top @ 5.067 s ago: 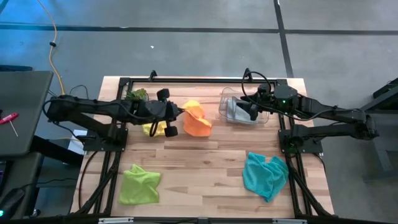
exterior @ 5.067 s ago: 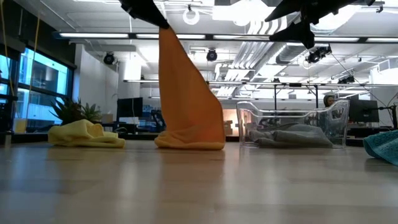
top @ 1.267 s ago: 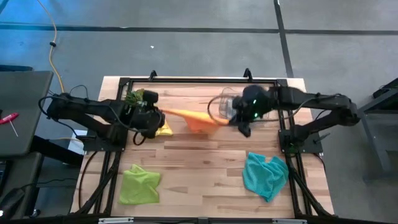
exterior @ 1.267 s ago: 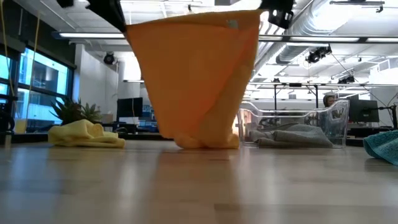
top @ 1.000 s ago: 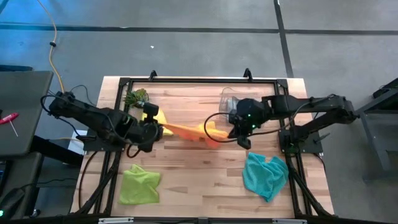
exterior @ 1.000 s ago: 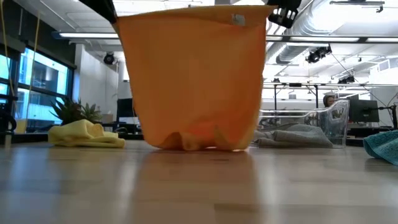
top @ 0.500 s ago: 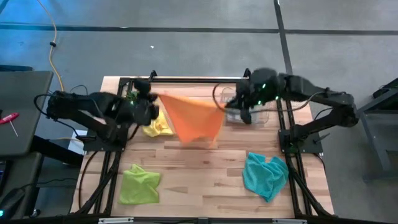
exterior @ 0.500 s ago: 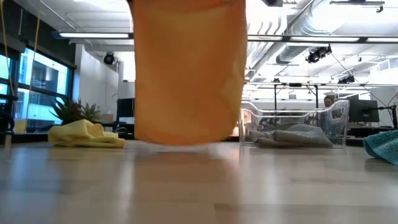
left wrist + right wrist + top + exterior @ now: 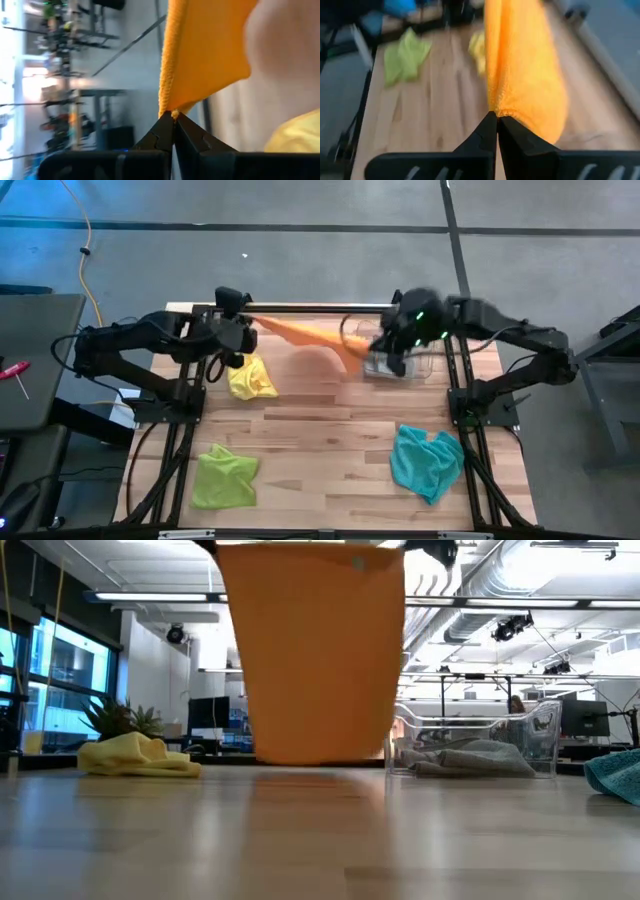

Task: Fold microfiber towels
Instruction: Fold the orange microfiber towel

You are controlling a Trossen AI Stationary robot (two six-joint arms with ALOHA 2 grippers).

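Left tool (image 9: pixel 243 330): near the far left part of the worktop (image 9: pixel 330 470). Its fingers are pinched tight on one top corner of the orange towel (image 9: pixel 310 335).
Lime green towel (image 9: pixel 224 476): lies crumpled near the front left corner of the worktop.
Yellow towel (image 9: pixel 250 377): lies bunched up on the left side, just in front of the left tool. A small green plant (image 9: pixel 125 720) shows behind it in the low view.
Orange towel: held up in the air between the two tools, along the far edge. It hangs flat like a sheet, and its bottom edge is just above the worktop.
Right tool (image 9: pixel 385 340): near the far right part, over the clear bin (image 9: pixel 478 740). Its fingers are pinched tight on the other top corner of the orange towel.
Grey towel (image 9: pixel 470 758): lies inside the clear bin.
Teal towel (image 9: pixel 425 460): lies crumpled near the front right corner.
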